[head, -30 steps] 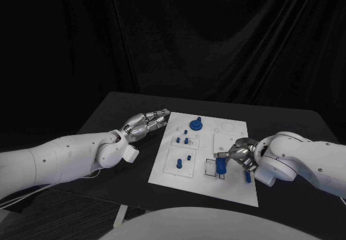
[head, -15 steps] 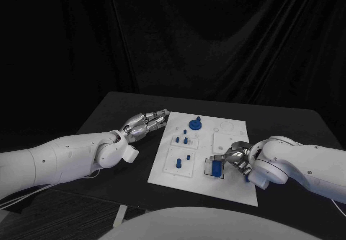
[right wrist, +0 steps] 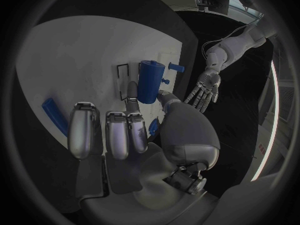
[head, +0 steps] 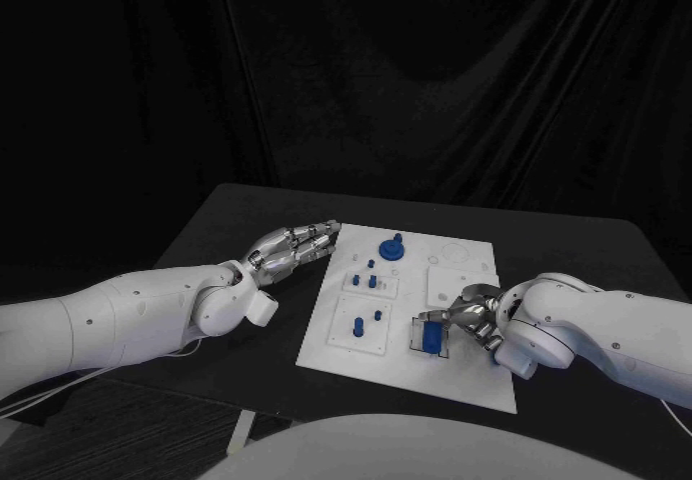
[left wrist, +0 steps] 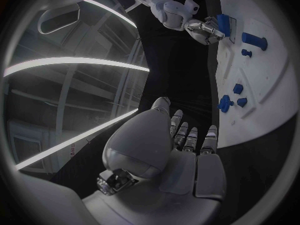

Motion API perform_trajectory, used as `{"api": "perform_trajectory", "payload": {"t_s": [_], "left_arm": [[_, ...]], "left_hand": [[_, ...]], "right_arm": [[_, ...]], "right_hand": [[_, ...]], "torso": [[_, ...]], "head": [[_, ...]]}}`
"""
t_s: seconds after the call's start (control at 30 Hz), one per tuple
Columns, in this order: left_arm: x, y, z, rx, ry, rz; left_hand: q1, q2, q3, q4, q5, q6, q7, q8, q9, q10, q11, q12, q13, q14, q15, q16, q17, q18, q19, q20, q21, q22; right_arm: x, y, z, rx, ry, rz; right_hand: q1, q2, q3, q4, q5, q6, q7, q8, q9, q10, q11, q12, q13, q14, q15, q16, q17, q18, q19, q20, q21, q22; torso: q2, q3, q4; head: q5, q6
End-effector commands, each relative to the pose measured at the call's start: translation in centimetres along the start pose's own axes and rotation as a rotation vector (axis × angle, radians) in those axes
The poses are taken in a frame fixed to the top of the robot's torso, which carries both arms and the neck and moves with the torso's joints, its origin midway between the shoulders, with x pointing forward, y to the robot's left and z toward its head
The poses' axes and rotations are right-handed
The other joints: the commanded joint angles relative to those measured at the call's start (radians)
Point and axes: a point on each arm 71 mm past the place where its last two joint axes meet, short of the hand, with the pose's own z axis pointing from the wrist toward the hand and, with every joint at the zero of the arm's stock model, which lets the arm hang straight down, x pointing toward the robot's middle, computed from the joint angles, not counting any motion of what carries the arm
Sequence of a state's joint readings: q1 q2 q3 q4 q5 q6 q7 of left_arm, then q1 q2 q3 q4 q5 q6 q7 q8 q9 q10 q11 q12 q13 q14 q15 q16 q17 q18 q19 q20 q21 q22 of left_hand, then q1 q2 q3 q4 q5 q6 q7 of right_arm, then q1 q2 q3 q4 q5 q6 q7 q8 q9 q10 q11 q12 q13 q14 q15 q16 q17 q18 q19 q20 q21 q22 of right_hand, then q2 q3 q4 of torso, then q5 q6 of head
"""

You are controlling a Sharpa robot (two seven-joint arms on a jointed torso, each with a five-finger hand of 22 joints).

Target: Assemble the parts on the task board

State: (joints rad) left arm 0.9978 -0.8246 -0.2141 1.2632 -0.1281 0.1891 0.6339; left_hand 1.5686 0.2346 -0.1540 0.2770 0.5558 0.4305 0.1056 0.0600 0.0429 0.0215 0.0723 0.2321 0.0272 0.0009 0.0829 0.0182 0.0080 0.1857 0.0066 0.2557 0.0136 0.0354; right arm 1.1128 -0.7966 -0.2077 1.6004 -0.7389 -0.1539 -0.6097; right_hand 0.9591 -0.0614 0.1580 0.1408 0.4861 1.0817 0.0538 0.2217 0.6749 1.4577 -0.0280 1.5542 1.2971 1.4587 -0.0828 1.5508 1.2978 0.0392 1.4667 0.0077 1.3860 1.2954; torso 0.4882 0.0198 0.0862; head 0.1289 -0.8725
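Black table [head: 231, 215] holds the white board [head: 464, 380], a few blue pegs [head: 372, 266] already standing mid-board, while the right hand [head: 469, 318] pinches a blue cylinder [head: 433, 337] over its near-edge slot and the left hand [head: 291, 248] rests spread beside the board, so probably halfway-ish.

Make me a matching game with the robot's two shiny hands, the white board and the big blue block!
Things:
1. silver left hand
2. silver right hand
3. white task board
4. blue cylinder-shaped block

States:
A. held between fingers
B. lies flat on the black table
C. holds nothing, at the board's edge
D. holds a blue part

Pairs: 1-C, 2-D, 3-B, 4-A
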Motion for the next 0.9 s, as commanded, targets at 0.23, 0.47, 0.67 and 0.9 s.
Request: {"api": "perform_trajectory", "payload": {"t_s": [0.23,0.47,0.67,0.9], "left_arm": [[0.26,0.11,0.09,0.005,0.018,-0.022],[0.25,0.16,0.05,0.002,0.019,-0.023],[0.22,0.2,0.04,-0.002,0.019,-0.024],[0.29,0.27,0.09,-0.005,0.023,-0.026]], "left_hand": [[0.009,0.001,0.013,0.001,0.016,0.002,0.001,0.015,0.007,-0.001,0.013,-0.006,0.003,0.006,0.01,-0.002,-0.002,-0.006,0.007,0.004,-0.004,-0.007],[0.009,0.001,0.013,0.001,0.016,0.002,0.001,0.015,0.007,-0.001,0.013,-0.006,0.003,0.006,0.01,-0.002,-0.002,-0.006,0.007,0.004,-0.004,-0.007],[0.009,0.001,0.013,0.001,0.016,0.002,0.001,0.015,0.007,-0.001,0.013,-0.006,0.003,0.006,0.01,-0.002,-0.002,-0.006,0.007,0.004,-0.004,-0.007],[0.009,0.002,0.014,0.001,0.015,0.003,0.002,0.016,0.007,-0.002,0.014,-0.007,0.003,0.006,0.011,-0.002,-0.002,-0.006,0.007,0.005,-0.004,-0.008]], "right_arm": [[0.31,0.03,0.13,0.006,0.012,-0.014],[0.33,0.08,0.2,0.007,0.014,-0.017],[0.35,0.14,0.27,0.007,0.014,-0.017],[0.43,0.25,0.37,0.008,0.022,-0.024]], "right_hand": [[-0.006,0.034,0.085,0.012,-0.124,-0.051,-0.008,0.03,0.048,0.113,0.0,0.017,0.274,0.112,-0.002,0.02,0.273,0.009,0.031,0.017,-0.018,0.211],[-0.013,0.033,0.059,0.026,-0.182,-0.055,-0.006,0.031,0.048,0.113,0.002,0.017,0.274,0.112,0.0,0.02,0.273,0.009,0.031,0.019,-0.019,0.211],[-0.025,0.035,0.036,0.041,-0.222,-0.058,-0.005,0.033,0.048,0.113,0.003,0.017,0.274,0.112,0.001,0.02,0.273,0.009,0.031,0.02,-0.02,0.211],[-0.032,0.031,0.001,0.053,-0.288,-0.065,-0.003,0.036,0.049,0.113,0.005,0.017,0.274,0.112,0.003,0.02,0.273,0.009,0.031,0.021,-0.02,0.211]], "torso": [[-0.001,0.0001,0.0009],[-0.001,-0.0003,0.0003],[0.0,0.0,0.0005],[-0.001,0.0002,0.0008]], "head": [[-0.001,0.0],[0.002,0.0],[0.001,0.0],[0.003,0.0]]}}
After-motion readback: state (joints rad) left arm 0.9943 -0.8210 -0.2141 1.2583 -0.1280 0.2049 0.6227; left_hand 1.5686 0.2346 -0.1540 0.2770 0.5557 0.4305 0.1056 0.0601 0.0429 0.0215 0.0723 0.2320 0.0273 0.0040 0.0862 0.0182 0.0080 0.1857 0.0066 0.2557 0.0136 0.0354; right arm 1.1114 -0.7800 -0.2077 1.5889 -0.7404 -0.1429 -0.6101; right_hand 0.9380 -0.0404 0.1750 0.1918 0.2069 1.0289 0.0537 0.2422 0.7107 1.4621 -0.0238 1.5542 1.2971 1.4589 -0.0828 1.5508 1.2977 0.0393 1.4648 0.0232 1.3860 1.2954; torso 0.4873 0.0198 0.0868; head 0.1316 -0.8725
